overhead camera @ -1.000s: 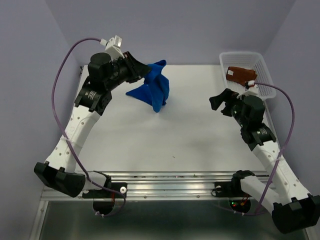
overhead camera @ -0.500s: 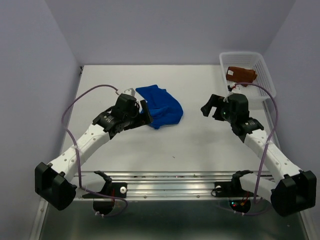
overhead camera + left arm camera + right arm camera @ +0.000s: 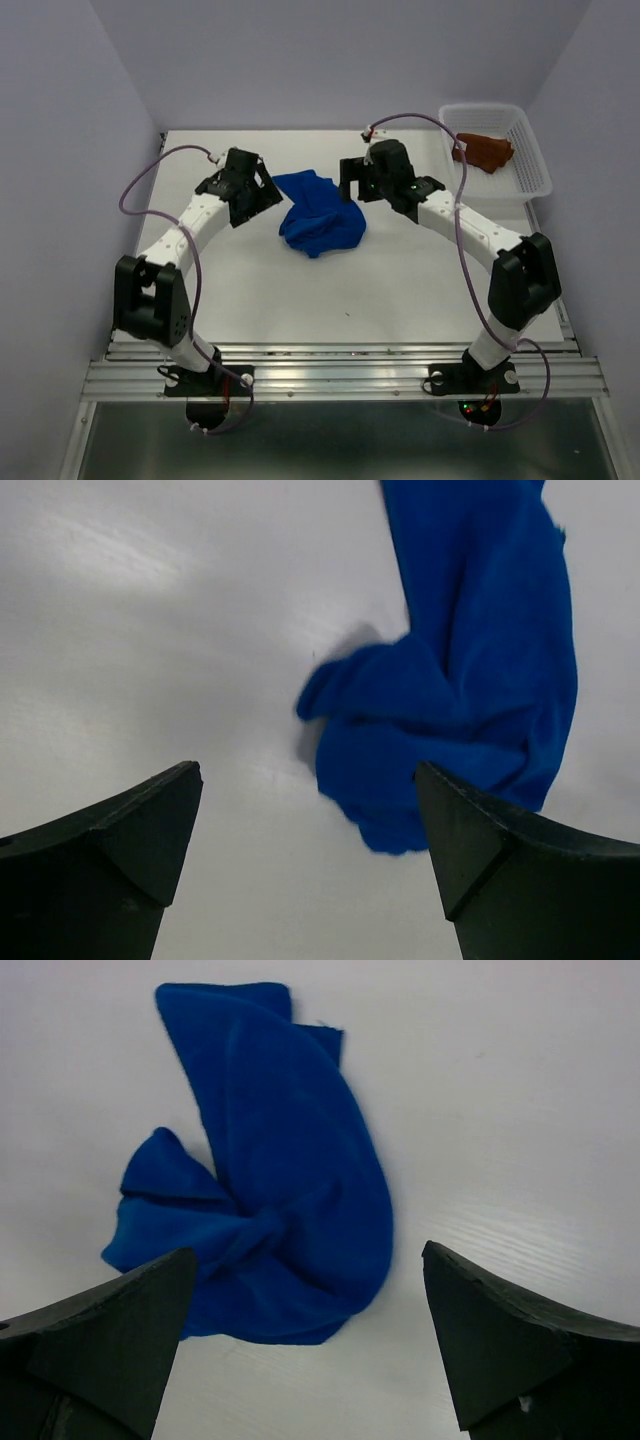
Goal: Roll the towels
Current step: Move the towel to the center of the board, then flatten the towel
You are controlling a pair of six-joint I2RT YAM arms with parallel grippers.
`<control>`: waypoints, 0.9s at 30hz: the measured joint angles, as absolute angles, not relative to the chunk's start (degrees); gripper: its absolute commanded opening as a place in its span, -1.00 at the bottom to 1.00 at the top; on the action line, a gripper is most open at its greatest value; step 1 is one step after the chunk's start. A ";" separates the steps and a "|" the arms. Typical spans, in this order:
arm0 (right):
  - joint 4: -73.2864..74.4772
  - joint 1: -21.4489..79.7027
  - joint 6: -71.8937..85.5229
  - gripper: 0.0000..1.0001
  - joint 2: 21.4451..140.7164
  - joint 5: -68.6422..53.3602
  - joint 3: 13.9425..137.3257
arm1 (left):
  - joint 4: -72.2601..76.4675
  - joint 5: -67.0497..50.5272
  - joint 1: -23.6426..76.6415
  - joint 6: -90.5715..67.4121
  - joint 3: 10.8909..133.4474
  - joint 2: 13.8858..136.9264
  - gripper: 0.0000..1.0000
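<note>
Release is the news: your left gripper (image 3: pixel 266 195), which a second ago held the blue towel (image 3: pixel 320 222) aloft, now stands spread and empty just left of it. That towel lies crumpled on the table (image 3: pixel 400 290), so rolling is not yet begun. Your right gripper (image 3: pixel 350 182), also spread, has swung from near the basket (image 3: pixel 535 172) to the towel's right. The rust-brown towel (image 3: pixel 485 150) sits in the basket.
</note>
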State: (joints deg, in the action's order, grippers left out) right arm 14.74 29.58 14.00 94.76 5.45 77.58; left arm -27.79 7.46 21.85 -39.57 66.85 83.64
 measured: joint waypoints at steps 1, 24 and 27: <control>14.76 30.65 14.31 1.00 96.44 5.65 79.26 | -26.92 6.44 18.70 -38.92 70.76 87.53 0.98; 21.37 37.28 31.40 0.62 114.83 8.10 89.21 | -27.57 -5.63 10.85 -27.83 118.06 137.82 0.33; 21.39 37.28 32.01 0.49 115.04 7.97 89.21 | -27.11 -6.04 10.87 -27.42 118.93 138.41 0.11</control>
